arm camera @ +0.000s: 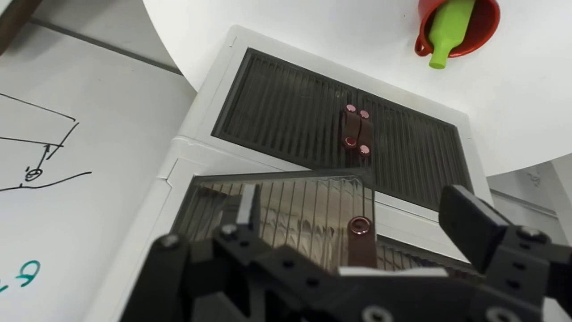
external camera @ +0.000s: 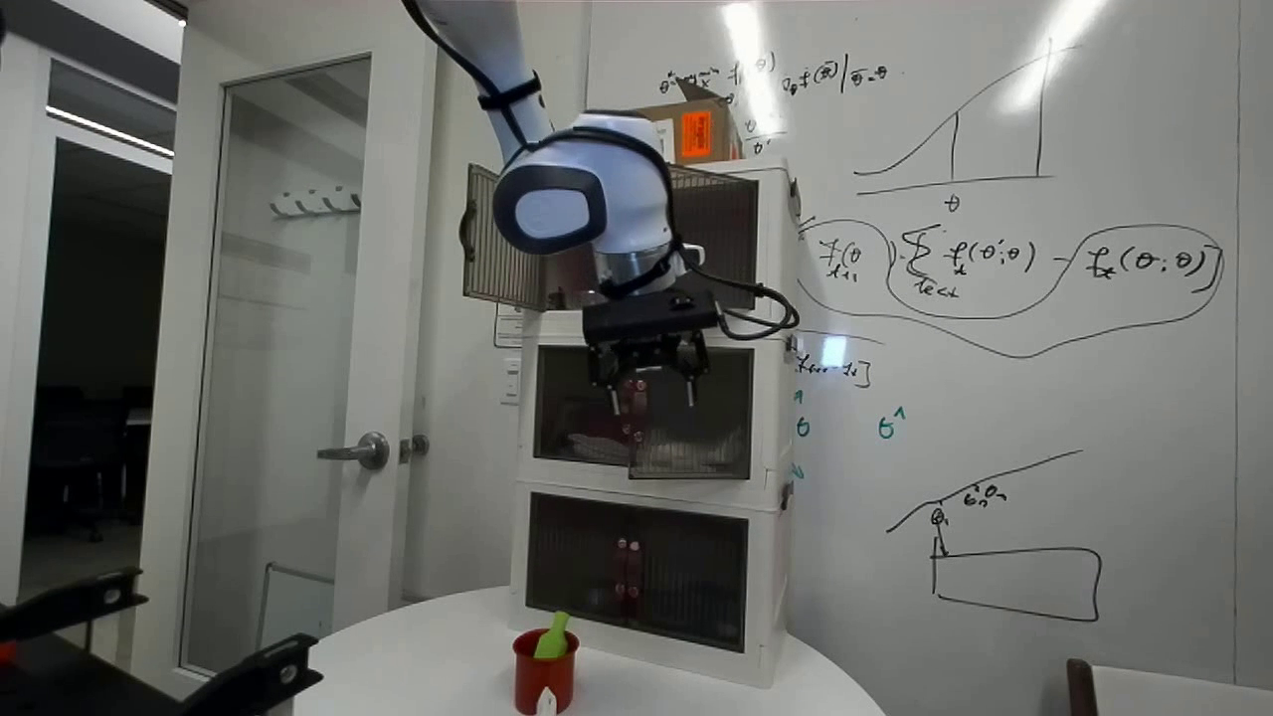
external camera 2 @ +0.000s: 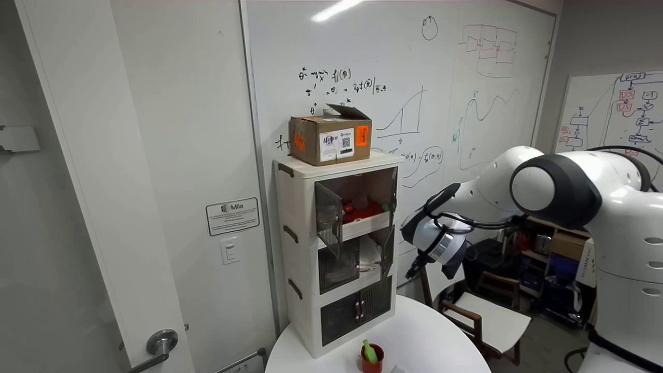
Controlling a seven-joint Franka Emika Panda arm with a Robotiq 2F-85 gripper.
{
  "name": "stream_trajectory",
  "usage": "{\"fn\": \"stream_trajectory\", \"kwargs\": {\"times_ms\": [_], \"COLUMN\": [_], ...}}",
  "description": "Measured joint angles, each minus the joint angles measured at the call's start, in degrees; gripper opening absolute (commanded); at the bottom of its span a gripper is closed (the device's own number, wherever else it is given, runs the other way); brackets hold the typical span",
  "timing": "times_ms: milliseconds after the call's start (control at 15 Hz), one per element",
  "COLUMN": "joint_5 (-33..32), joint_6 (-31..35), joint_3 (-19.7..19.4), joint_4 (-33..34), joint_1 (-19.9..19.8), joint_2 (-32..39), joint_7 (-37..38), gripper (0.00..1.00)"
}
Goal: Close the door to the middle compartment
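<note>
Two fingers [arm camera: 473,214] stand well spread on the gripper [external camera: 653,402], pinching nothing. Beyond their tips is the middle compartment [external camera 2: 370,276]. In an exterior view its ajar door [external camera 2: 387,252] seems near the gripper, outer face toward it, the useful side for a push; the mate [external camera 2: 339,267] looks flush. Whether a finger touches the ajar door cannot be told.

Leverage looks the likeliest trouble. In the wrist view one finger overlaps the door toward its hinge while the other sits past the free edge, so a straight push could load the stiff part and turn it poorly. Worse, that outlying finger might slip round the edge into the compartment, and backing off would then swing the door wider. The handle [arm camera: 362,250], showing between the fingers, might snag a tip; bringing the fingers together first would probably make a safer pusher.

Above the gripper, both top doors [external camera 2: 330,215] look ajar, and a wide sweep of the arm [external camera 2: 533,189] could knock one. Too hard a shove may rock the cabinet [external camera 2: 305,264], shifting the box [external camera 2: 330,141] perched higher than the gripper. Pale contents [external camera 2: 368,254] inside could stop the door short if they jut out. The cup [external camera: 532,681], well below the gripper, seems at risk only if the arm drops.
</note>
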Motion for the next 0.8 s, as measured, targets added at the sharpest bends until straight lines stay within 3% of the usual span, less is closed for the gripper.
{"fn": "stream_trajectory", "kwargs": {"times_ms": [400, 800], "joint_5": [4.3, 12.3], "joint_6": [-0.1, 0.0], "joint_3": [2.1, 11.2], "joint_4": [12.3, 22.4], "joint_1": [-2.6, -7.7], "joint_2": [9.8, 15.5], "joint_7": [0.0, -5.2], "gripper": [1.0, 1.0]}}
